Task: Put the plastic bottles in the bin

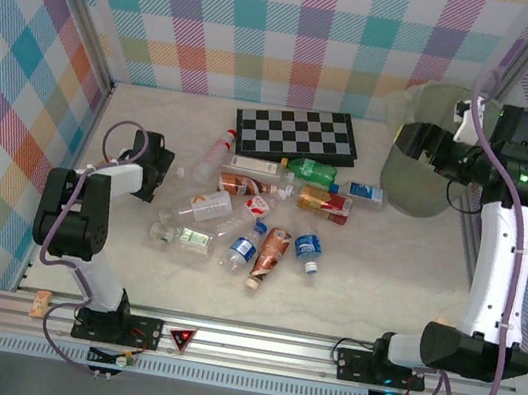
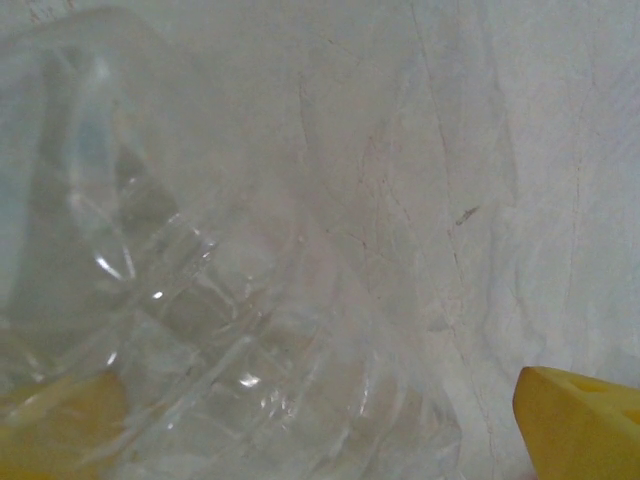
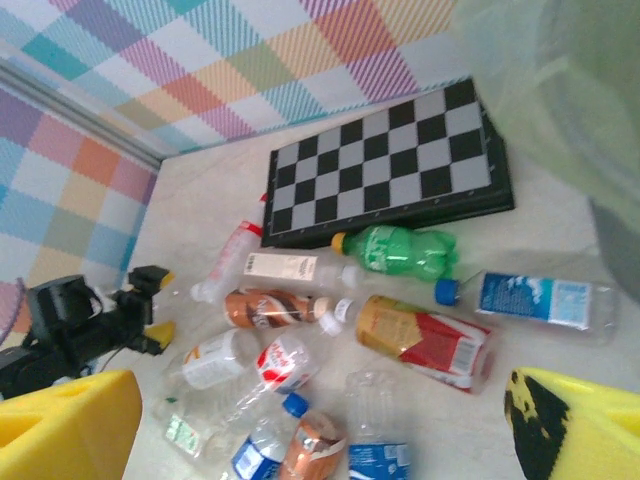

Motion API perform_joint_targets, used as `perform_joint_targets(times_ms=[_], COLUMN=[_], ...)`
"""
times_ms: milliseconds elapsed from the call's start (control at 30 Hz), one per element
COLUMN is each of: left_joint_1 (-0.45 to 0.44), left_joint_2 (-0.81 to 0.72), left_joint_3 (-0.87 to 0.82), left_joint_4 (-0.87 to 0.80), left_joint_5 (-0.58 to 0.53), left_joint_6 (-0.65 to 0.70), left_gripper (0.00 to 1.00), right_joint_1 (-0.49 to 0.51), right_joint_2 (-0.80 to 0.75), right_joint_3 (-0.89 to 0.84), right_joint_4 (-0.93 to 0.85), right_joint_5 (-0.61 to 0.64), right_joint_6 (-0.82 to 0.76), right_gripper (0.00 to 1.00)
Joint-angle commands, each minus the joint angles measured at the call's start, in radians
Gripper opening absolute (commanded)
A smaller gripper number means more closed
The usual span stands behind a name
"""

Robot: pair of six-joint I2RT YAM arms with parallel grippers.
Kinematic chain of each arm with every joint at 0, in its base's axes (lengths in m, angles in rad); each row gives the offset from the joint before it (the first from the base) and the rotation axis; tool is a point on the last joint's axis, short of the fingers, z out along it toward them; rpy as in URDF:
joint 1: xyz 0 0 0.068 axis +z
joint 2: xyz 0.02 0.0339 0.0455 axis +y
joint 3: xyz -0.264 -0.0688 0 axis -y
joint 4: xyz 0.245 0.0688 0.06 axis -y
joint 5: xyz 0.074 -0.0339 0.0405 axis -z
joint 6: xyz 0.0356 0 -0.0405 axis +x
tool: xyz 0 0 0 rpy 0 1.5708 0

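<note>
Left claw (image 1: 173,174) sits low at the pile's left edge, fingers spread either side of a clear bottle (image 2: 200,300), apparently lining up a pick; right claw (image 1: 403,145), spread and empty, hangs by the bin (image 1: 413,190) far right, other bottles (image 1: 270,249) lying mid-table.

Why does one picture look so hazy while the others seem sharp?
Left wrist view: a clear plastic bottle lies close to the lens, blurred, with small glints. Right wrist view: the bag-lined grey-green bin smears out of focus at top right. Top view: even light, sharp.
</note>
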Motion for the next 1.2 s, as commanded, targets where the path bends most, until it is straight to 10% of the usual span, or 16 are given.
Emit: perform_joint_targets(times_ms=[0, 500, 1167], left_joint_1=[0.0, 0.0, -0.033], left_joint_2=[0.087, 0.094, -0.276], left_joint_3=[0.017, 0.037, 0.168], left_joint_4=[0.105, 0.08, -0.22], left_joint_5=[0.02, 0.029, 0.302], left_joint_6=[-0.025, 0.0, 0.505], left_gripper=[0.93, 0.63, 0.6], right_joint_1=[0.007, 0.015, 0.282], right_joint_2=[-0.042, -0.147, -0.03], right_joint_3=[-0.052, -0.27, -0.264], right_joint_4=[0.055, 0.056, 0.183], right_joint_5=[-0.084, -0.214, -0.141], right_joint_6=[0.032, 0.045, 0.131], right_gripper=[0.93, 0.93, 0.92])
